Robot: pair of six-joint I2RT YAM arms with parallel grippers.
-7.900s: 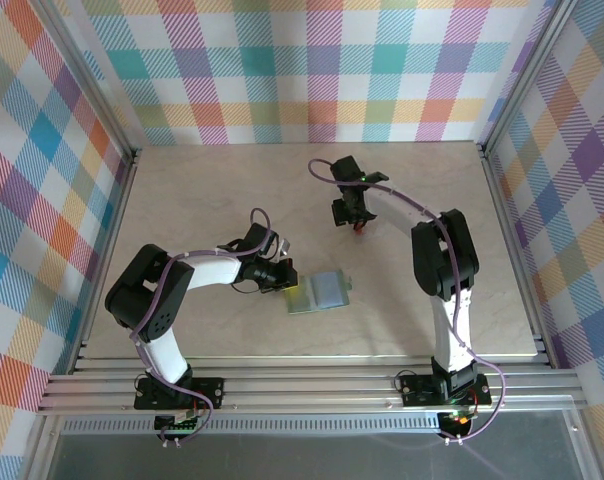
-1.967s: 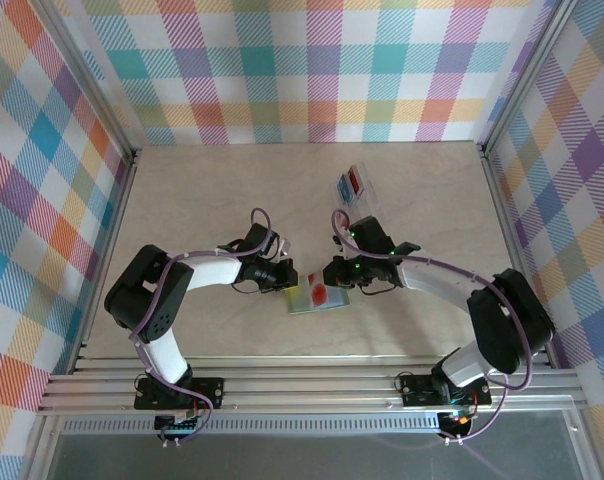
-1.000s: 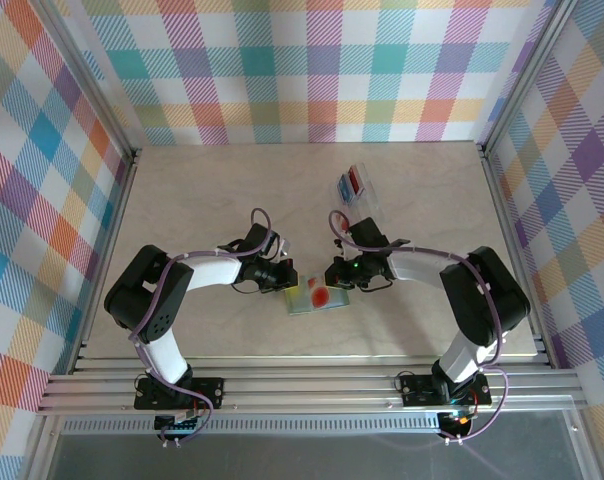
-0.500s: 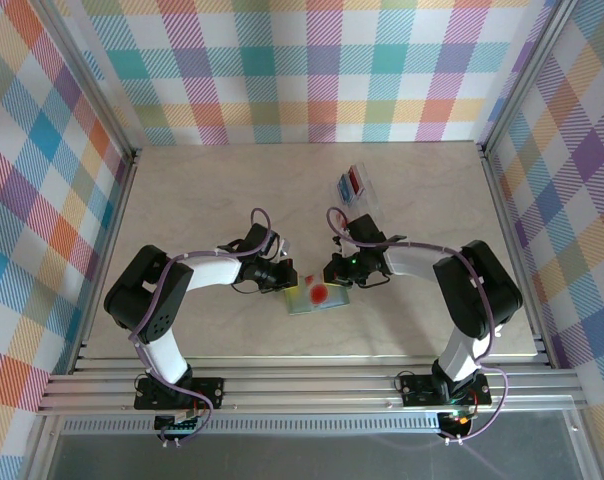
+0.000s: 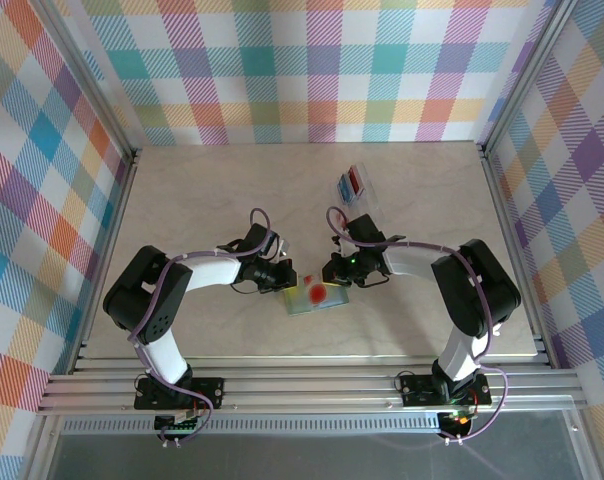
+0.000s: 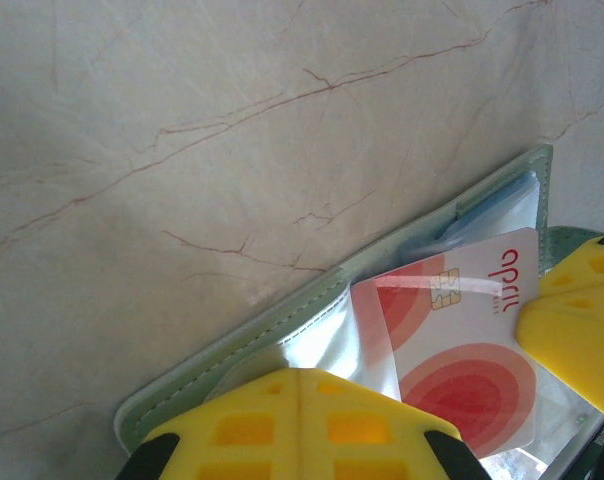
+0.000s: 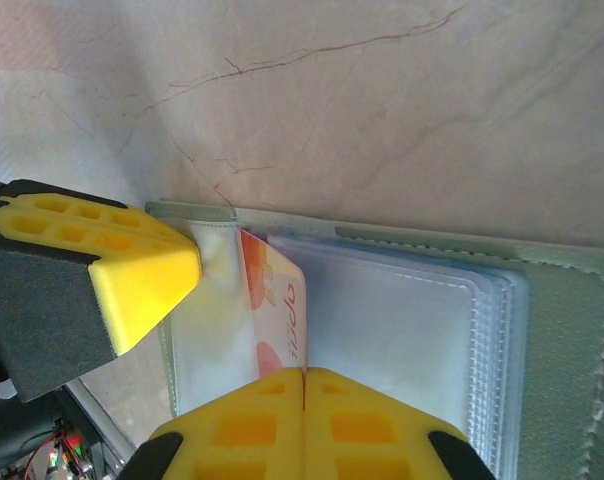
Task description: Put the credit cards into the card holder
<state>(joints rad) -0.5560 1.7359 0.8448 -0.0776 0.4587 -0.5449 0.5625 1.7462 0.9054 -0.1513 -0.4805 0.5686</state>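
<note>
Plainly, pale card (image 6: pixel 462 350): "april" txt.

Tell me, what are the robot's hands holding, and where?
Right gripper pinches the pale april card by its outer edge; left gripper pinches the green card holder by a clear pocket.

table (image 5: pixel 202 200): carries everything listed; my two arm bases sit at its near edge.
card holder (image 7: pixel 572 360): lying open on the table, about mid-width, nearer the near edge than the far one; between my two grippers.
card (image 6: pixel 462 350): inside the open card holder, just left of its stack of sleeves.
left gripper (image 6: pixel 300 385): mine, at the card holder's left edge, on top of it.
right gripper (image 7: pixel 304 385): mine, over the card holder from its far side, touching the card's right end.
rack (image 5: pixel 367 200): behind the card holder and to its right, well apart from it.
rack cards (image 5: pixel 354 182): at least three, standing side by side in the rack.
</note>
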